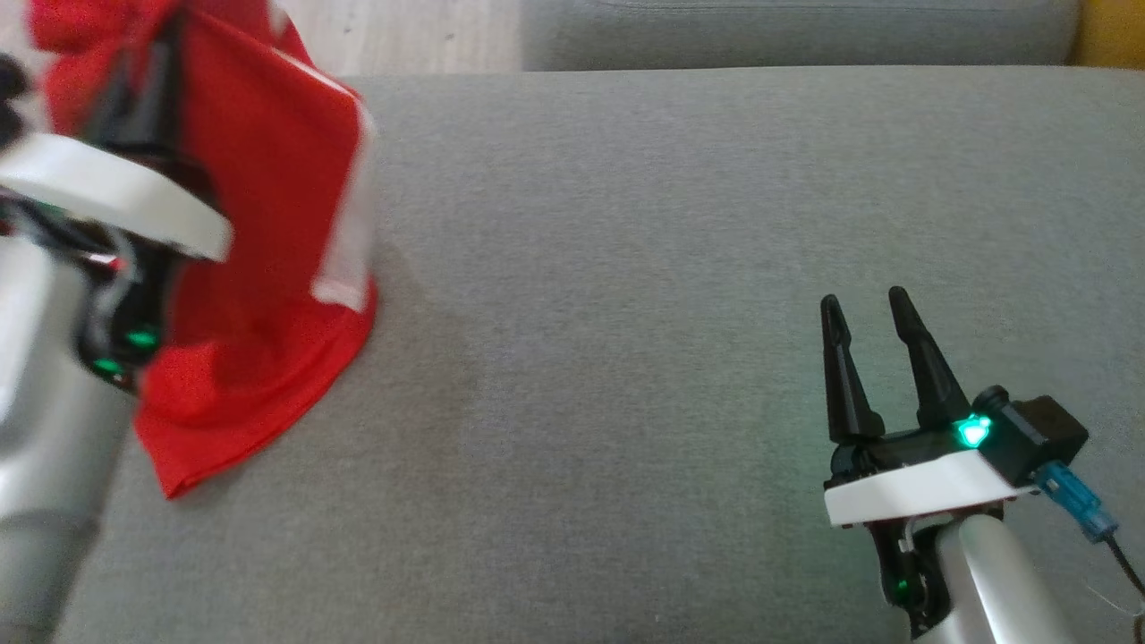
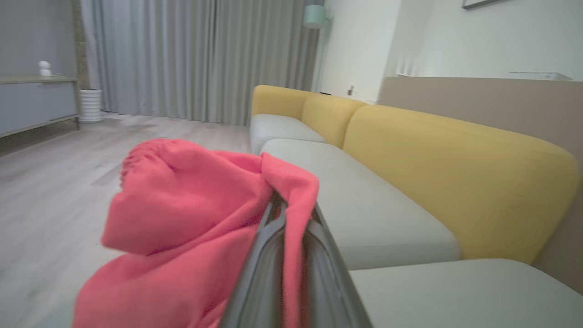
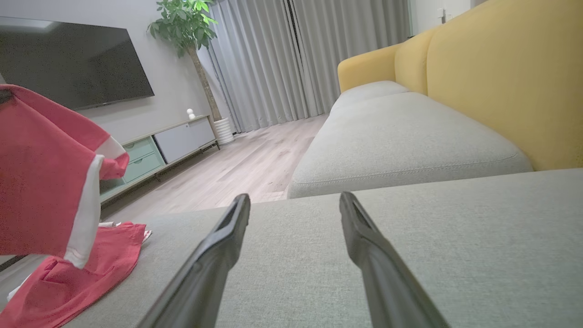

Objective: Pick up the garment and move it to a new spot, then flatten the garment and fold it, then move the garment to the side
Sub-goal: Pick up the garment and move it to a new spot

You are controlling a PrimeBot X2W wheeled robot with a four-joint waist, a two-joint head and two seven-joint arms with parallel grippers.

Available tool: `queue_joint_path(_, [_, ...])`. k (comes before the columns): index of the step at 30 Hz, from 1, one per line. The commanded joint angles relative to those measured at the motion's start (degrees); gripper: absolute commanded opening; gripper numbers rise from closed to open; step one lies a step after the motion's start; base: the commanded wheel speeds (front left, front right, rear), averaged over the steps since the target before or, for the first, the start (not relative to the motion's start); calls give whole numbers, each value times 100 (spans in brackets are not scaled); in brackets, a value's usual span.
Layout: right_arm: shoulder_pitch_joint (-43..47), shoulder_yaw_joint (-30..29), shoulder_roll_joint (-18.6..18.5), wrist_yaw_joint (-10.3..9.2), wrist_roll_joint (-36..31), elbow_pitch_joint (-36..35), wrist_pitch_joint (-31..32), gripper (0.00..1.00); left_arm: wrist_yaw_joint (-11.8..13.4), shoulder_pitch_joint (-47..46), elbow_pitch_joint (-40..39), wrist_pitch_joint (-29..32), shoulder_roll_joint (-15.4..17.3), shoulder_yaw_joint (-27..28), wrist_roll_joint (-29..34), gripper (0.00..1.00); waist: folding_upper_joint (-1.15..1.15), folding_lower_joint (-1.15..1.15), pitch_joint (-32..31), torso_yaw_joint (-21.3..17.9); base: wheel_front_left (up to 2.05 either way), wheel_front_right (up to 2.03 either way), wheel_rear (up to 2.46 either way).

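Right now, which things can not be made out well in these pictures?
- Garment: head view, top cut off by the upper edge; left forearm covers part of it.
- Left end effector: left wrist view, tips wrapped in cloth, blurred.
- Small white object on the cabinet: right wrist view, too small to identify.

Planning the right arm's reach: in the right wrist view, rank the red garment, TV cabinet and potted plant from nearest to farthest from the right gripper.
From the right gripper:
1. Red garment, left of it, on the cushion.
2. TV cabinet, across the floor by the wall.
3. Potted plant, at the cabinet's far end, beside the curtains.
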Motion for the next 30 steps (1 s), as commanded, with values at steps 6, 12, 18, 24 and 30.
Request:
queue_joint_path(6, [-180, 20, -22, -4, 106, -310, -61, 100, 306, 37, -1073, 288, -218, -215, 58, 0, 0, 1, 16, -496, 0, 0, 0])
queue_joint_path(12, [-374, 11, -22, -4, 240, -526, -61, 100, 407, -18, -1238, 417, -715, -667, 190, 0, 0, 1, 261, -1155, 0, 0, 0])
queue_joint_path(18, [-528, 39, -22, -4, 416, -803, -61, 100, 308, -381, -980, 349, -1250, -1006, 324, 0, 0, 1, 572, -1776, 0, 0, 0])
queue_joint_path(24, [-544, -47, -22, -4, 491, -919, -61, 100, 228, -707, -529, -10, -1468, -1091, 562, 100, 0, 1, 699, -1925, 0, 0, 0])
queue_joint_path(30, [-467, -213, -22, -4, 418, -916, -61, 100, 199, -512, 42, -672, -1073, -860, 730, 100, 0, 1, 583, -1517, 0, 0, 0])
